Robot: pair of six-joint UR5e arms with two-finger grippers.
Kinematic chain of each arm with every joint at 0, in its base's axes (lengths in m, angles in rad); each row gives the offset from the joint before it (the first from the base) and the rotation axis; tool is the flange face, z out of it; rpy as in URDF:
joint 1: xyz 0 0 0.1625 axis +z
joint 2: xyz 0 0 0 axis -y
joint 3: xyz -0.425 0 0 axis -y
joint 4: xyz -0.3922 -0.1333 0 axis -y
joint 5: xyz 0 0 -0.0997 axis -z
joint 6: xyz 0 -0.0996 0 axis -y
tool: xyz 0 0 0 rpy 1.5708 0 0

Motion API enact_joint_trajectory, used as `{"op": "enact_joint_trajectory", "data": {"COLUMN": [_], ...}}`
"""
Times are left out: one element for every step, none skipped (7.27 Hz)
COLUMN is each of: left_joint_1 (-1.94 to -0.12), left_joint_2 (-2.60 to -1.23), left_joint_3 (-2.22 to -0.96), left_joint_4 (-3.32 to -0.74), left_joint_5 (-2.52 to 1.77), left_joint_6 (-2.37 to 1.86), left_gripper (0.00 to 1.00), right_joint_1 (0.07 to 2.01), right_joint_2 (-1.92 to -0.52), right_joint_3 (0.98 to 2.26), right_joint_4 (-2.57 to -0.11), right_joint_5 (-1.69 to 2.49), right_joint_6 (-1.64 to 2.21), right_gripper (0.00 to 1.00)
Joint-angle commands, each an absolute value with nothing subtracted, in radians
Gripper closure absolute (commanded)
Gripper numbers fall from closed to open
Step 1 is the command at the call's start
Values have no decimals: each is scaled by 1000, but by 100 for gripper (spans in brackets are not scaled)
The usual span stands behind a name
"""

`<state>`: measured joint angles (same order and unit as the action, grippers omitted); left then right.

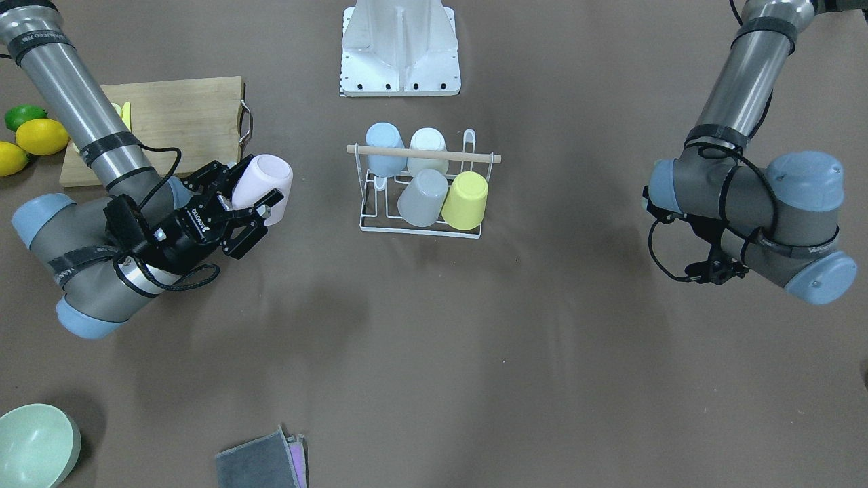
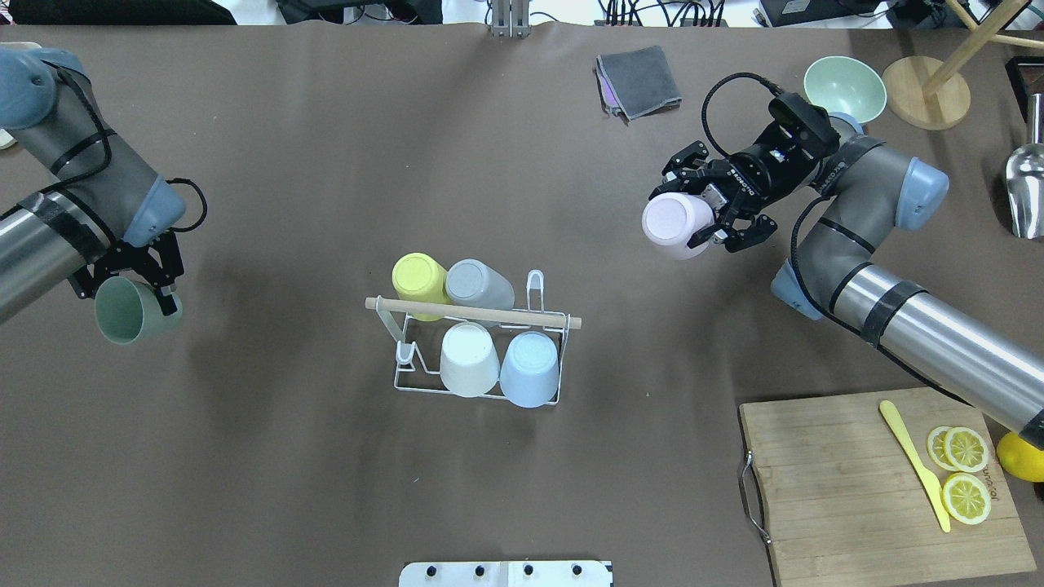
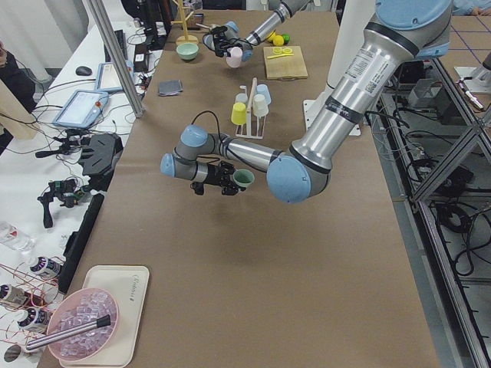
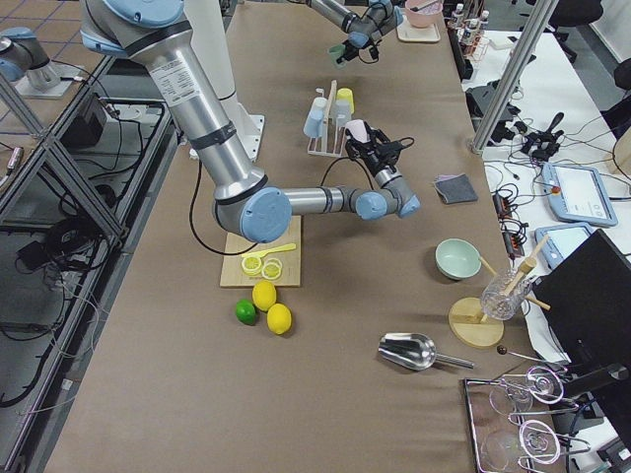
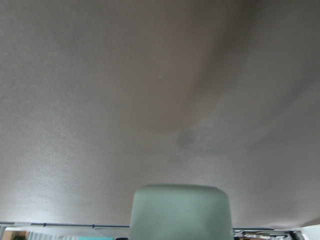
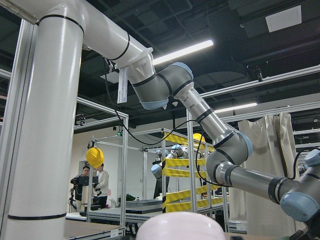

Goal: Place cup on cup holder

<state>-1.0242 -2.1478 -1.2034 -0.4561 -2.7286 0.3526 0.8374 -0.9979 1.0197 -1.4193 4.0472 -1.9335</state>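
Note:
The cup holder [image 2: 555,320] is a white wire rack with a wooden rod on top, at mid-table; it also shows in the front view [image 1: 475,158]. A yellow cup [image 2: 418,279], a grey cup [image 2: 477,284], a white cup [image 2: 469,359] and a blue cup [image 2: 530,368] sit upside down on it. My right gripper [image 2: 708,214] is shut on a pink cup [image 2: 675,226], held in the air to the right of the rack and beyond it. My left gripper [image 2: 140,281] is shut on a green cup [image 2: 129,311], far left of the rack.
A wooden cutting board [image 2: 848,489] with lemon slices [image 2: 965,473] and a yellow knife [image 2: 913,461] lies at the near right. A green bowl [image 2: 845,88], a grey cloth [image 2: 640,80] and a metal scoop [image 2: 1026,191] lie at the far right. A white mount base [image 1: 400,47] stands at the robot's side.

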Motion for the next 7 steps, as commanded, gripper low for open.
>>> {"op": "enact_joint_trajectory", "data": {"left_joint_1": [-1066, -1086, -1115, -1120, -1135, -1137, -1137], "left_joint_2": [-2148, -2155, -2155, -2157, -2158, -2149, -2142], "left_joint_3": [-1233, -1241, -1270, -1284, -1287, -1295, -1292], "left_joint_4": [-581, -619, -705, -827, -1021, -1236, -1431], "left_joint_5": [-2815, -2816, -2818, -2819, -2819, -2830, -2830], "left_joint_6": [348, 344, 297, 206, 81, -64, -154], "left_gripper": [88, 90, 92, 93, 93, 93, 93], "right_joint_1": [810, 805, 787, 760, 738, 729, 726], "right_joint_2": [-954, -939, -925, -913, -902, -879, -858], "right_joint_3": [1017, 1017, 1016, 1012, 1006, 990, 976], "right_joint_4": [-1434, -1434, -1434, -1434, -1436, -1436, -1436], "right_joint_5": [4073, 4085, 4093, 4108, 4116, 4116, 4116], "right_joint_6": [-1939, -1940, -1940, -1940, -1939, -1937, -1939], "right_gripper": [82, 82, 82, 82, 82, 82, 81]}}
